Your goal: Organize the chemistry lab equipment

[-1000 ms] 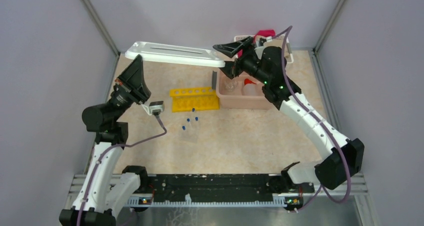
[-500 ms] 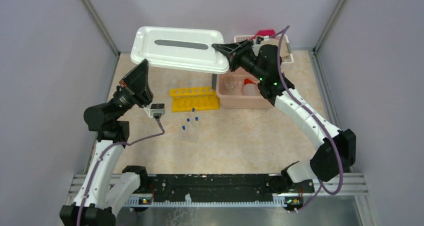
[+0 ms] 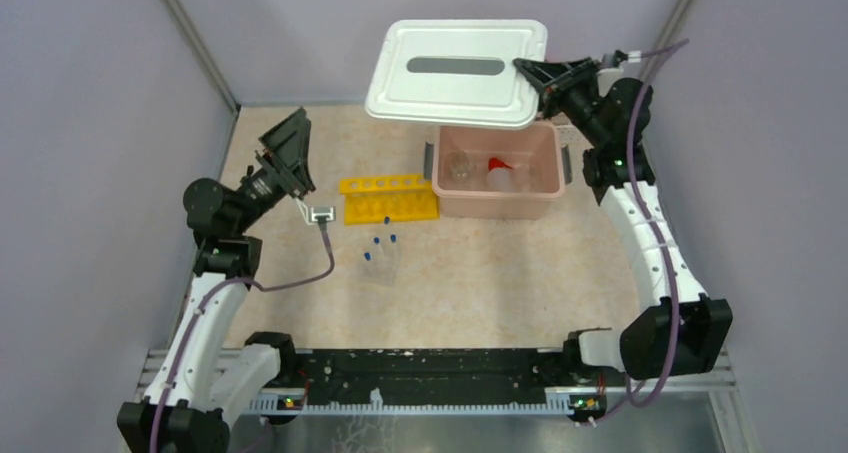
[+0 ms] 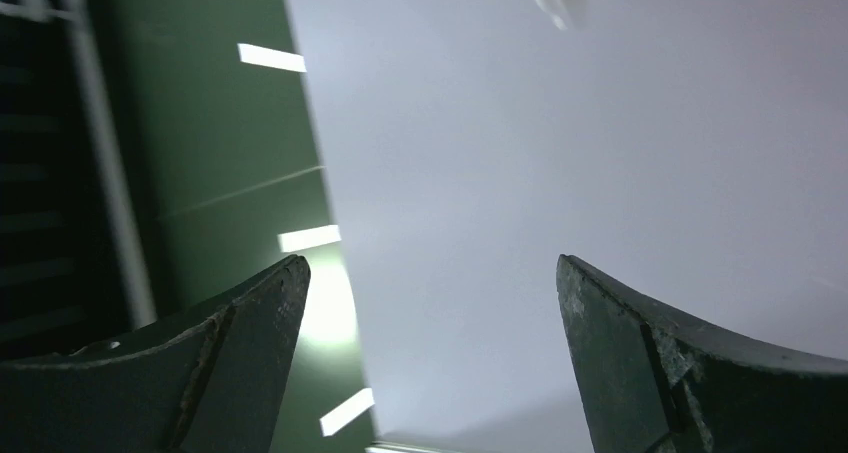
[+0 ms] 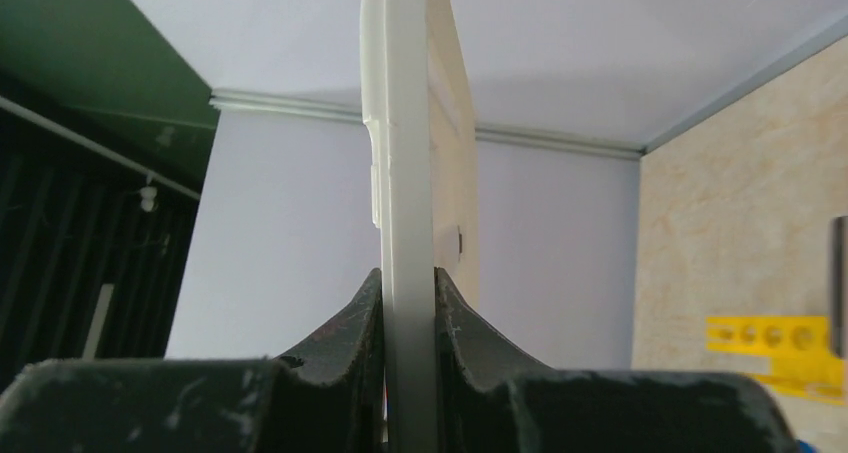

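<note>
My right gripper (image 3: 528, 71) is shut on the right edge of the white lid (image 3: 455, 73) with a grey handle and holds it in the air over the back of the pink tub (image 3: 495, 201). In the right wrist view the lid's edge (image 5: 405, 123) stands pinched between the jaws of the right gripper (image 5: 408, 283). A clear flask (image 3: 460, 165) and a white squeeze bottle with a red nozzle (image 3: 500, 170) lie in the tub. The yellow rack (image 3: 388, 198) lies left of it, with blue-capped tubes (image 3: 380, 251) in front. My left gripper (image 3: 297, 150) is raised, open and empty; in the left wrist view the left gripper (image 4: 430, 283) shows wall and a green panel with white marks.
Grey walls close in the table on the left, back and right. The left arm's cable (image 3: 325, 243) hangs just left of the tubes. The yellow rack (image 5: 775, 345) also shows low at the right of the right wrist view.
The lid has swung from the back left to above the tub. My left gripper let go of it and opened wide. My right gripper closed on its edge and rose to the right.
</note>
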